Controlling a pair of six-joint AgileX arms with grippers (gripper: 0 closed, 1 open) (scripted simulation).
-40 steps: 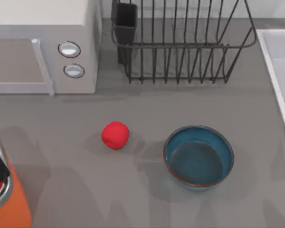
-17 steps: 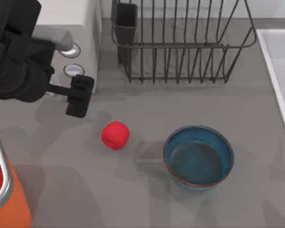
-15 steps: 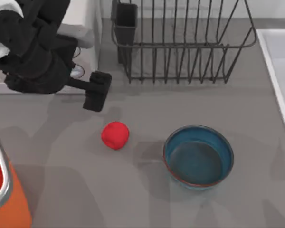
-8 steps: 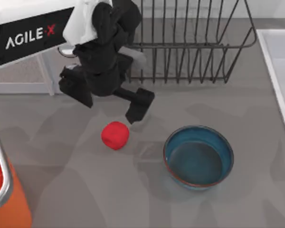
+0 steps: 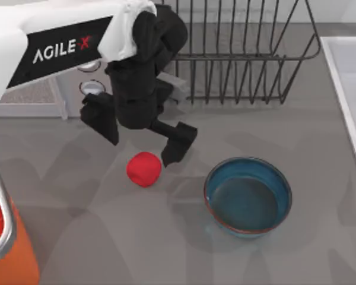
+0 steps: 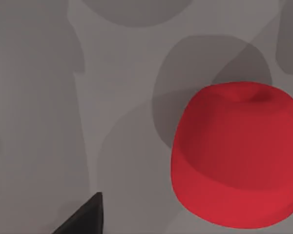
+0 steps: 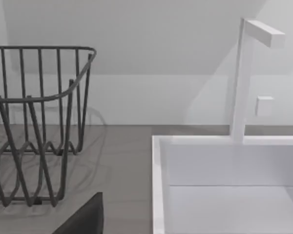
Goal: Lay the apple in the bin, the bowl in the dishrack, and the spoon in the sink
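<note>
Since half a second ago, your left gripper (image 5: pixel 139 138) has dropped over the apple (image 5: pixel 144 169), fingers spread wide, holding nothing. You can read "AGILE X" on its arm (image 5: pixel 59 47).

Left pincer (image 5: pixel 139 142) now lower, fingers apart, seemingly straddling the apple (image 5: pixel 143 169).

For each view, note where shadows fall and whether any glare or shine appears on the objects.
Top view: soft overlapping grey shadows spread over the table around the apple and bowl, under the left gripper; the bin rim shines. Left wrist view: a round shadow lies behind the matte apple. Right wrist view: the dishrack casts faint bar shadows; the sink shows no glare.
</note>
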